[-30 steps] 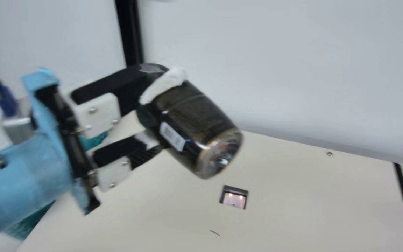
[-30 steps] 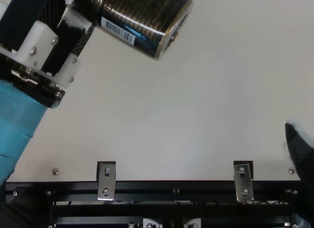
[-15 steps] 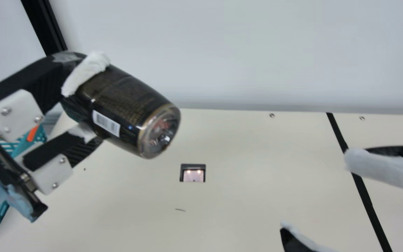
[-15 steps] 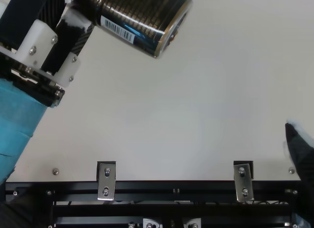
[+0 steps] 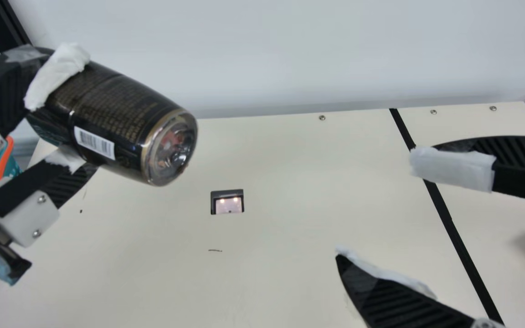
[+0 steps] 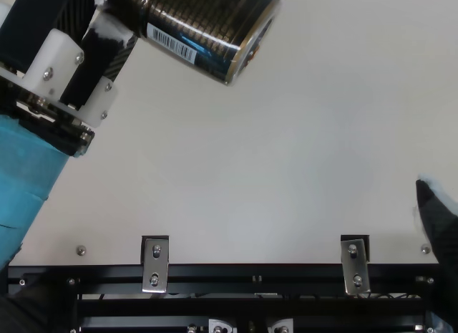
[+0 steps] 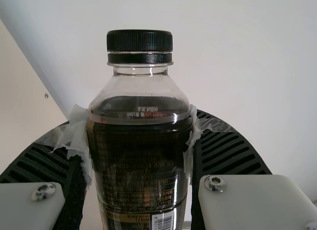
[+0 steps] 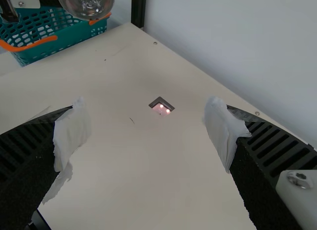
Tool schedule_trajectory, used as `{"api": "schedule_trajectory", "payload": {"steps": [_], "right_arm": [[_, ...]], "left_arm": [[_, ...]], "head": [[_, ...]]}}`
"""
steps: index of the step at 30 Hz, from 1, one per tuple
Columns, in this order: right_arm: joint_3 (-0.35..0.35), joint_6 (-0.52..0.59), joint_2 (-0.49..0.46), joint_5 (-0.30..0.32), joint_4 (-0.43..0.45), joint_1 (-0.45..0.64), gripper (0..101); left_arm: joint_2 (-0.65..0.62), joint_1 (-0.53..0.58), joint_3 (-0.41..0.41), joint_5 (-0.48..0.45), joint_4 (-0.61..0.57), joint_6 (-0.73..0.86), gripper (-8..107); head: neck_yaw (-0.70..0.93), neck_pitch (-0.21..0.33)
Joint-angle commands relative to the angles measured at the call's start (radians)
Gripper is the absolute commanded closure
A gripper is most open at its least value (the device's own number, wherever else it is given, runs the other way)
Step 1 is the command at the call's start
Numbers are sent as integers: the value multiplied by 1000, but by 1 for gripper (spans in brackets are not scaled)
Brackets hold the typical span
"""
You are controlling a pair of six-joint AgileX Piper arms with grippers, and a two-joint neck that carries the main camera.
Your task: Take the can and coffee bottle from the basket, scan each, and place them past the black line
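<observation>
- Main view: left end effector holds the coffee bottle, tipped, above the surface; right end effector is wide apart.
- Left wrist view: the bottle's black cap.
- Right wrist view: more of the teal basket.

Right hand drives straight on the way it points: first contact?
Probably the cream tabletop, somewhere near the scanner window, which shows ahead between the right hand's open fingers. Its height above the table is unclear, so the exact spot is a guess.
</observation>
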State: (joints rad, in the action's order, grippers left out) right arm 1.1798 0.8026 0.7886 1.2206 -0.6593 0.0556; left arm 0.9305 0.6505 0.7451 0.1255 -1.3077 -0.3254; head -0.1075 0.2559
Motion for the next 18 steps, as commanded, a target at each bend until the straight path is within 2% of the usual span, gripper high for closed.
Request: {"api": "schedule_trajectory", "payload": {"steps": [1,11,18], "right_arm": [[0,0,0,0,0,0,0],[0,0,0,0,0,0,0],[0,0,0,0,0,0,0]], "left_arm": [[0,0,0,0,0,0,89],[5,28,6,13,-51,7,89],[54,167,31,136,-74,-18,89]], "head": [[-9,14],[-9,14],[-9,14]]}}
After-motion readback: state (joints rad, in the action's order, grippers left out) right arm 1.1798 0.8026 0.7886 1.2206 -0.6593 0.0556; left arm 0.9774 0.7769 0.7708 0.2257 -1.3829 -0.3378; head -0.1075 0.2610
